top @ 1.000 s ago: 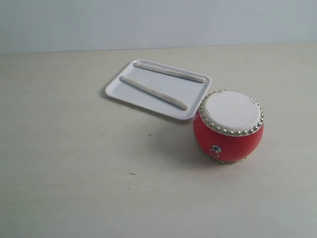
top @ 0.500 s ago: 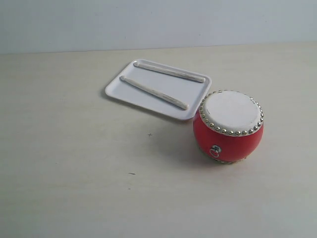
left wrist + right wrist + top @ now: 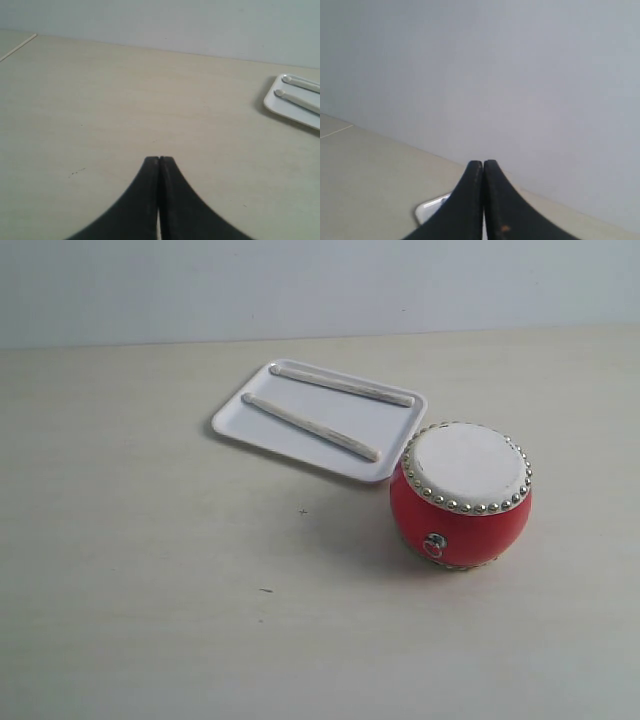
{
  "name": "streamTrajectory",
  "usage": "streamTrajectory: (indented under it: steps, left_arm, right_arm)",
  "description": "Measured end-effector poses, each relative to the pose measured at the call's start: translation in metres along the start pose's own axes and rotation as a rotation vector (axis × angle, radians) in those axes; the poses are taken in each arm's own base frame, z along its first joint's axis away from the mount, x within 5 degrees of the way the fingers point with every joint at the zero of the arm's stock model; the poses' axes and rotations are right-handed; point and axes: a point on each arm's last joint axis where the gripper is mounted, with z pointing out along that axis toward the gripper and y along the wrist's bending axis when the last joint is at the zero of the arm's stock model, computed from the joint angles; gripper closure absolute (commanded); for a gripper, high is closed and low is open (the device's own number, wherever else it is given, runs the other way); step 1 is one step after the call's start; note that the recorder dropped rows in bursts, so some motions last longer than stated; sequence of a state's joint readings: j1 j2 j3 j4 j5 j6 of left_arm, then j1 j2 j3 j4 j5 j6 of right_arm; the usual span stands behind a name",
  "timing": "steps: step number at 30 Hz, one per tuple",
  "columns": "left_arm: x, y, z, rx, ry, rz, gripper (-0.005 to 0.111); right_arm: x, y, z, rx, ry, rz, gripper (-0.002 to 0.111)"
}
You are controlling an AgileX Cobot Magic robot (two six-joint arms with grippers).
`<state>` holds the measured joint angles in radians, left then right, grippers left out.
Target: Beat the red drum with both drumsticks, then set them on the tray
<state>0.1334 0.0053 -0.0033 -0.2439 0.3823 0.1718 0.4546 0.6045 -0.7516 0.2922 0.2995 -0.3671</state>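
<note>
The drumsticks (image 3: 310,427) lie parallel on the tray (image 3: 395,430) beside the red drum (image 3: 462,520). My left claw (image 3: 159,159) and right claw (image 3: 483,162) are pinched closed, empty.

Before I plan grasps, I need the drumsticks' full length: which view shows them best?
The exterior view: both drumsticks lie whole on the tray. The left wrist view catches only their rounded ends; the right wrist view shows only a bit of one.

Setting: lab-type robot test bench. Pale wood-grain counter (image 3: 100,100) lies below and ahead of left gripper (image 3: 159,159); plain grey-white wall (image 3: 520,75) stands ahead of right gripper (image 3: 483,162).
</note>
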Motion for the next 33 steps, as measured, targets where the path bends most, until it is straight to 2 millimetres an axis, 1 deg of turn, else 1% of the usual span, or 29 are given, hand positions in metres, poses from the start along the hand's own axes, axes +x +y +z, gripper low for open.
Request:
streamTrajectory:
  steps: [1,3,6,9,14,16,18,26,31,33]
  left_arm:
    - [0.0,0.0,0.0,0.0,0.0,0.0,0.107]
    - [0.0,0.0,0.0,0.0,0.0,0.0,0.107]
    - [0.0,0.0,0.0,0.0,0.0,0.0,0.107]
    - [0.0,0.0,0.0,0.0,0.0,0.0,0.107]
    - [0.0,0.0,0.0,0.0,0.0,0.0,0.107]
    - [0.0,0.0,0.0,0.0,0.0,0.0,0.107]
    - [0.0,0.0,0.0,0.0,-0.001,-0.002,0.107]
    - [0.0,0.0,0.0,0.0,-0.001,-0.002,0.107]
    - [0.0,0.0,0.0,0.0,-0.001,-0.002,0.107]
    - [0.0,0.0,0.0,0.0,-0.001,-0.002,0.107]
  right_arm:
    - [-0.002,-0.001,-0.006,0.013,-0.015,-0.03,0.108]
    - [-0.004,-0.002,-0.026,0.051,-0.055,-0.092,0.108]
    - [0.001,-0.003,-0.058,0.138,-0.123,-0.151,0.108]
    - [0.018,-0.001,-0.08,0.244,-0.158,-0.176,0.108]
    - [0.053,0.005,-0.1,0.392,-0.173,-0.199,0.108]
    - [0.066,0.007,-0.103,0.424,-0.173,-0.205,0.108]
    - [0.074,0.007,-0.1,0.431,-0.149,-0.198,0.108]
    - [0.089,0.005,-0.092,0.417,-0.097,-0.142,0.108]
    - [0.107,0.002,-0.083,0.413,-0.053,-0.125,0.108]
    - [0.11,0.001,-0.081,0.418,-0.063,-0.12,0.108]
